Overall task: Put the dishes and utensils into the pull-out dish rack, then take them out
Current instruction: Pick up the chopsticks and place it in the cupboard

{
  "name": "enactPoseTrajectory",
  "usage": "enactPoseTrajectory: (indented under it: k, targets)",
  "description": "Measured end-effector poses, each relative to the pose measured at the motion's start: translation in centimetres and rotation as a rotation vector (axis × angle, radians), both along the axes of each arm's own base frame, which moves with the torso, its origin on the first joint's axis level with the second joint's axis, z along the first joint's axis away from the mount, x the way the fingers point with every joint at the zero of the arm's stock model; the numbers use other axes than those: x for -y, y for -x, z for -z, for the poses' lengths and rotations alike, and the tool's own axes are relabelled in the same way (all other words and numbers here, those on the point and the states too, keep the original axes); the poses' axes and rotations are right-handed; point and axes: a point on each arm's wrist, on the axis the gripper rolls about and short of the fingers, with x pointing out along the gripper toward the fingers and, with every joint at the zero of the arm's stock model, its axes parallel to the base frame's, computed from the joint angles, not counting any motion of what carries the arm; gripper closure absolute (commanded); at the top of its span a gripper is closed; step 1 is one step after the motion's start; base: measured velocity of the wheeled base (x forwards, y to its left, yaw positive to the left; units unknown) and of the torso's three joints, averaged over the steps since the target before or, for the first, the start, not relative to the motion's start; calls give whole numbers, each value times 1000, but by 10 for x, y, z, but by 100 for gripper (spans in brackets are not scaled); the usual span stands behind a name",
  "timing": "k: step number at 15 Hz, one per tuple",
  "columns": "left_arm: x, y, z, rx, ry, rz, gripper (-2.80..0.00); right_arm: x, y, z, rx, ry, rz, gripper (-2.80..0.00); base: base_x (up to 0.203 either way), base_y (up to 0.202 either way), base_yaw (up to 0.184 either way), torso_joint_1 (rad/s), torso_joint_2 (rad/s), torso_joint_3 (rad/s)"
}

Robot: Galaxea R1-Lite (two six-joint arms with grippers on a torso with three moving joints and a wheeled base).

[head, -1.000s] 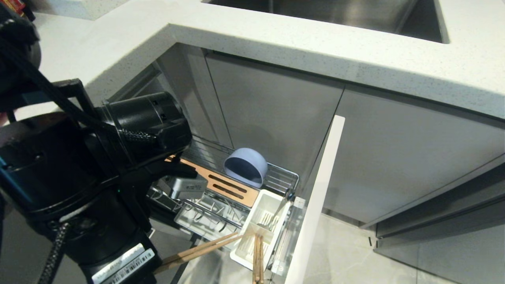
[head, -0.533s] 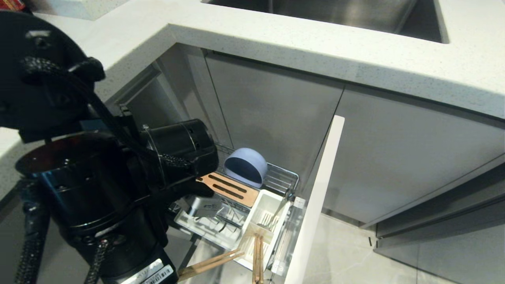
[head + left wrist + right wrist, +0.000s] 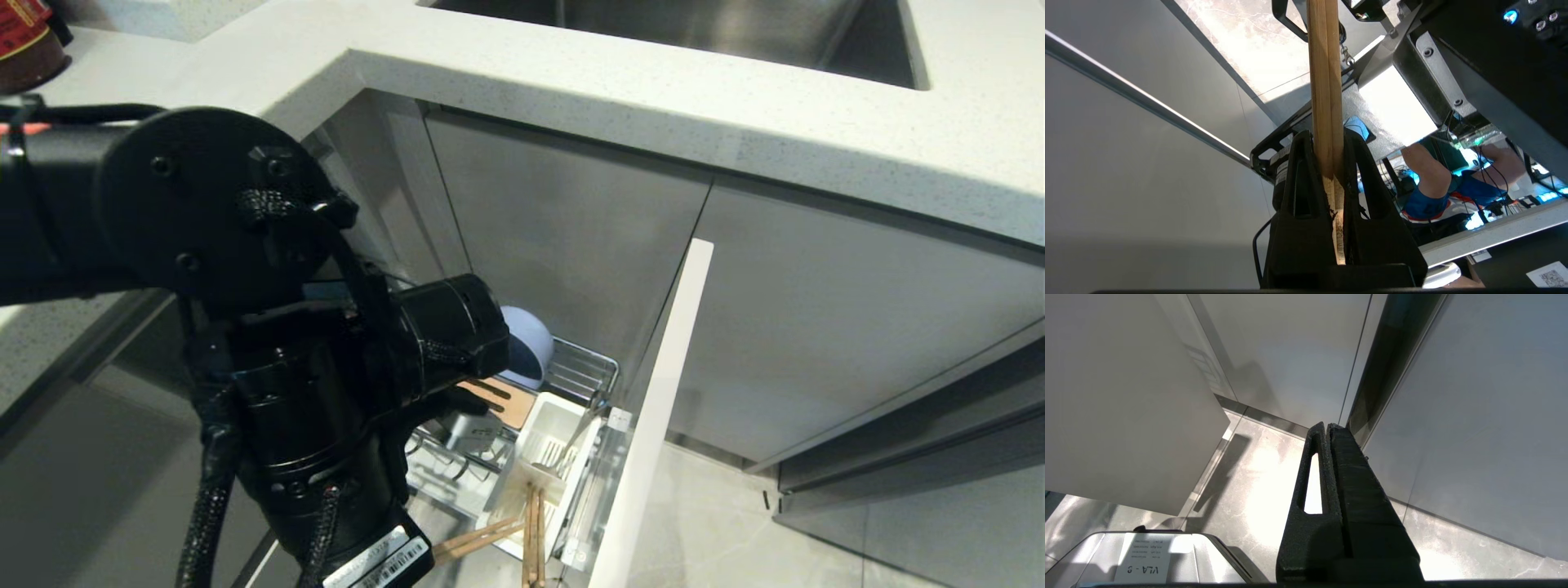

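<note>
My left gripper (image 3: 1327, 136) is shut on a pair of light-brown wooden chopsticks (image 3: 1326, 81). In the head view the left arm hides that gripper, and the held chopsticks (image 3: 478, 539) slant out below it toward the white cutlery cup (image 3: 545, 425). The cup holds a silver fork (image 3: 573, 445) and another pair of sticks (image 3: 532, 531). The pale-blue bowl (image 3: 532, 339) lies on its side in the chrome pull-out dish rack (image 3: 584, 367), half covered by my arm. The pink plate is out of view. My right gripper (image 3: 1327, 425) is shut on nothing and hangs parked over the floor.
The rack's pale door front (image 3: 653, 408) stands out to the right of the cup. A tan slotted strip (image 3: 502, 398) shows in the rack. Above are the speckled countertop (image 3: 571, 90), a sink (image 3: 694, 24) and a red-labelled jar (image 3: 24, 41). A person (image 3: 1433, 179) sits behind me.
My left arm has swung right and forward across the rack, now covering part of the bowl and most of the wooden strip. The held chopsticks have shifted right and down beside the cup.
</note>
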Motion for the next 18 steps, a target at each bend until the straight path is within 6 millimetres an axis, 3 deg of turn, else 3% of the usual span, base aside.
enactPoseTrajectory:
  k: [7, 18]
  targets:
    - [20, -23, 17, 20, 40, -22, 0, 0, 0, 0, 0, 0, -1, 0, 0, 0, 0, 0, 0, 0]
    - [34, -53, 45, -58, 30, -67, 0, 0, 0, 0, 0, 0, 0, 0, 0, 0, 0, 0, 0, 0]
